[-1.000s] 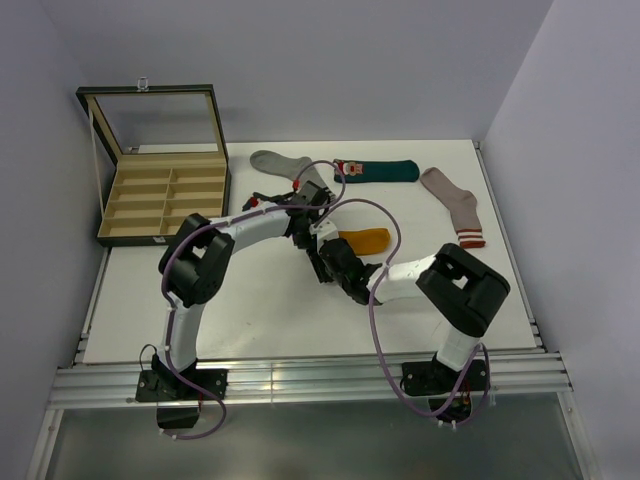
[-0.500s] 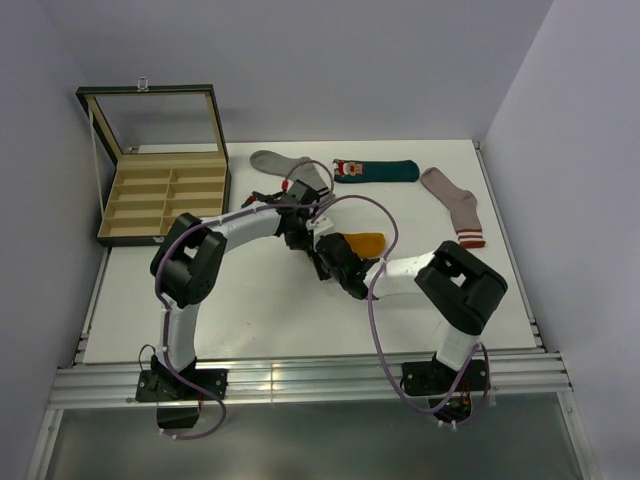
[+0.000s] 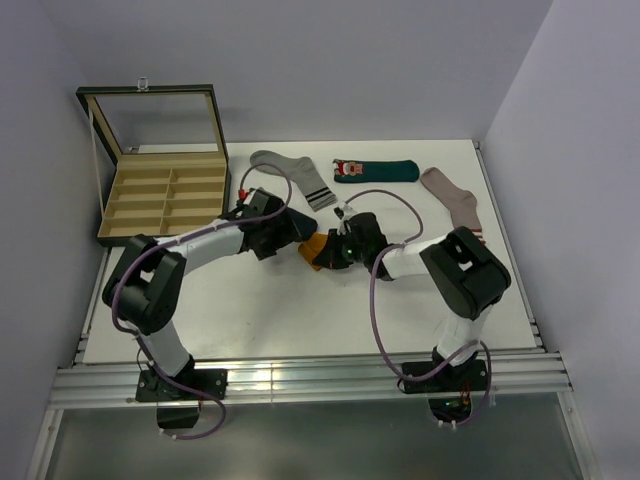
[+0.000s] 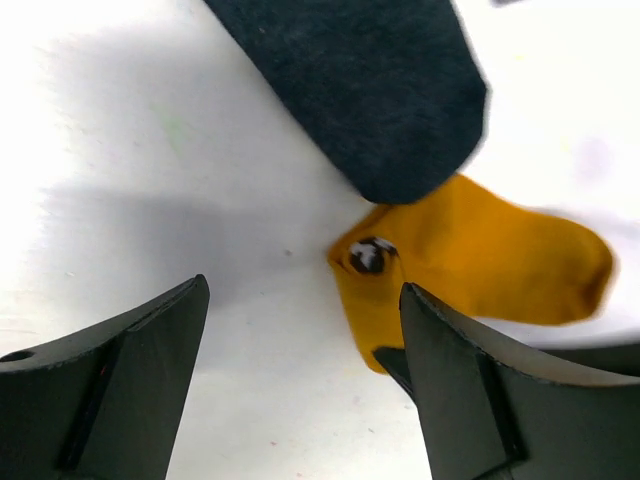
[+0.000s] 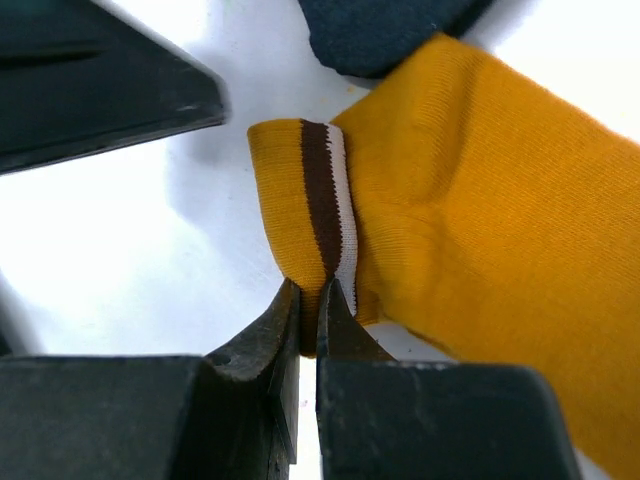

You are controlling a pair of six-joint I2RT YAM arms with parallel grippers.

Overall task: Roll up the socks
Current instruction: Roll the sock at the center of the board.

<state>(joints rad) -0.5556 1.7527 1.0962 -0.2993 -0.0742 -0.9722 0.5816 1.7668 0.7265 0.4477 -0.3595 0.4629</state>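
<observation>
White table (image 3: 250, 310), bearing everything below; its near edge meets an aluminium rail. Left arm (image 3: 200, 245) and right arm (image 3: 460, 275), black and white with violet cables, both reaching to mid-table, where their wrists cover most of the work. Wooden divided box (image 3: 160, 240), far left, glass lid standing open, compartments showing nothing. Dark teal sock (image 3: 385, 171) with a red-and-white figure, flat at the far edge. Grey sock (image 3: 285, 168) with dark stripes just left of it; its toe end runs under a cable. Pinkish-beige sock (image 3: 452, 203) with a red-striped cuff, far right, partly cut by the right arm. Mustard-orange sock (image 5: 480, 220), mid-table between the two wrists; from above only a small orange patch (image 3: 315, 250) shows, and its cuff with a brown-and-white stripe is folded back over the body. Navy sock (image 4: 370, 90), toe end overlapping the mustard one, its figure out of frame, hidden from above. Left gripper (image 4: 302, 290), jaws wide apart over bare table beside the mustard sock, holding nothing. Right gripper (image 5: 310, 295), jaws nearly closed, pinching the edge of the folded cuff. A small dark-and-white spot (image 4: 368, 255) at the mustard sock's corner is too blurred to identify.
</observation>
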